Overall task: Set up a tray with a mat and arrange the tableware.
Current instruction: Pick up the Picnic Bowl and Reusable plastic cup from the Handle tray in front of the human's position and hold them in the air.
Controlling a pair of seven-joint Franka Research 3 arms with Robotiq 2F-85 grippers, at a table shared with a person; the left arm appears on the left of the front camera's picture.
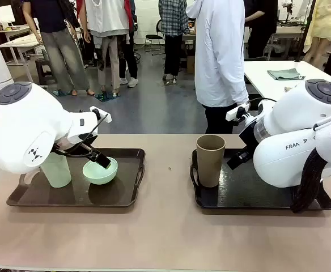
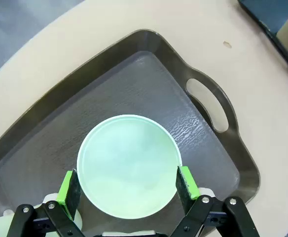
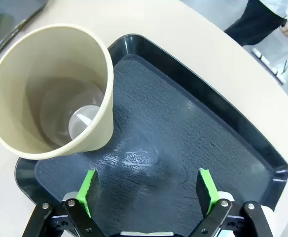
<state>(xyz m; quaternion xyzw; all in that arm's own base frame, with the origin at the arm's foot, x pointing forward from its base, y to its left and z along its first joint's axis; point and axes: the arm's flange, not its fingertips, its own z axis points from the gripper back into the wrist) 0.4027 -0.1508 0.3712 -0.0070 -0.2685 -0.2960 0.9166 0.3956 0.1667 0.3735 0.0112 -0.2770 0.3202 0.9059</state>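
A dark brown tray [image 1: 128, 195] on the left holds a pale green cup [image 1: 56, 170] and a mint green bowl [image 1: 100, 172]. My left gripper [image 1: 101, 161] hovers just over the bowl. In the left wrist view it [image 2: 129, 183] is open, its green pads [image 2: 69, 188] standing either side of the bowl [image 2: 129, 163] close to the rim. On the right, a black tray [image 1: 256, 195] with a dark textured floor [image 3: 183, 148] carries a brown cup [image 1: 209, 160] at its left end. My right gripper [image 3: 149, 190] is open over the tray beside the cup [image 3: 50, 94], holding nothing.
A person in a white coat [image 1: 219, 56] stands at the far side of the table. Bare tabletop [image 1: 168, 170] lies between the two trays. A folded green cloth [image 1: 285, 73] rests on another table behind.
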